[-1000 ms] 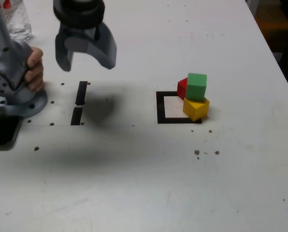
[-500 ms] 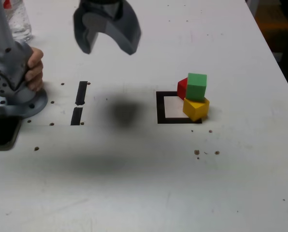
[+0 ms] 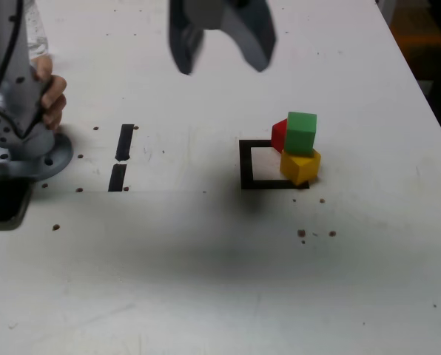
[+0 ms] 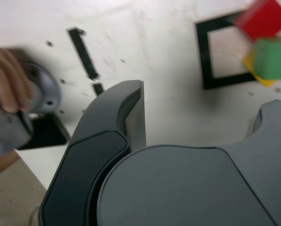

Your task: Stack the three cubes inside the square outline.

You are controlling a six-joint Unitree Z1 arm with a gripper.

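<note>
On the white table [image 3: 206,296], a few dark specks [image 3: 315,234] lie nearest the exterior camera. Beyond them the black tape square [image 3: 244,164] sits mid-table; the yellow cube [image 3: 300,166] rests on the corner of it at the exterior view's right, turned at an angle. The green cube [image 3: 302,132] stands on top of the yellow one, and the red cube [image 3: 280,134] is just behind them, touching the pair, at the square's far corner. Two short tape strips [image 3: 121,157] lie almost end to end to the exterior view's left, near the arm's round base [image 3: 28,151], where a hand [image 3: 52,100] rests against the arm. Farthest back and above the table, the gripper [image 3: 220,55] hangs with jaws wide and empty, off the cubes toward the exterior view's left.
</note>
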